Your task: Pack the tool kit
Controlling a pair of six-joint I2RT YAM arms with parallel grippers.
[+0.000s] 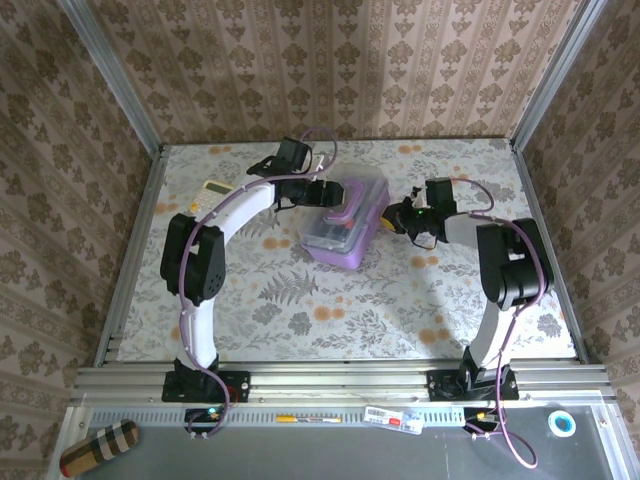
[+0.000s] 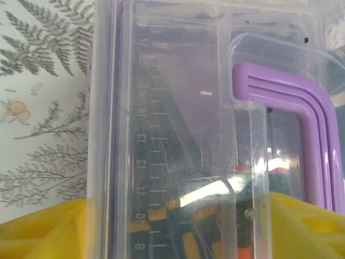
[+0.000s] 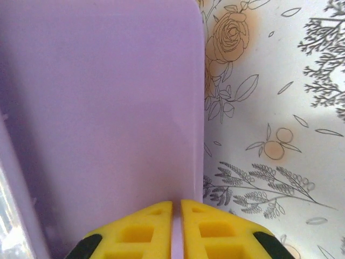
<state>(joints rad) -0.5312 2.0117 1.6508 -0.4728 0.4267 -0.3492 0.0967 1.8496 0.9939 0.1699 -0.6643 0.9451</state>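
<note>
Purple case sits mid-tabletop, nearer the far edge. Tools are visible through the clear lid. My left gripper hangs over the lid's far-left end, fingers spread wide. Right gripper has its fingers together, at the case's right wall. Calculator is near the far-left corner.

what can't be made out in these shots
- Tools inside the case: blurred orange and dark shapes behind lid glare, left wrist view; too small from above.
- Whether the right gripper touches the case: contact cut off by the right wrist view's bottom edge.
- Calculator keys: too small, top view.
</note>
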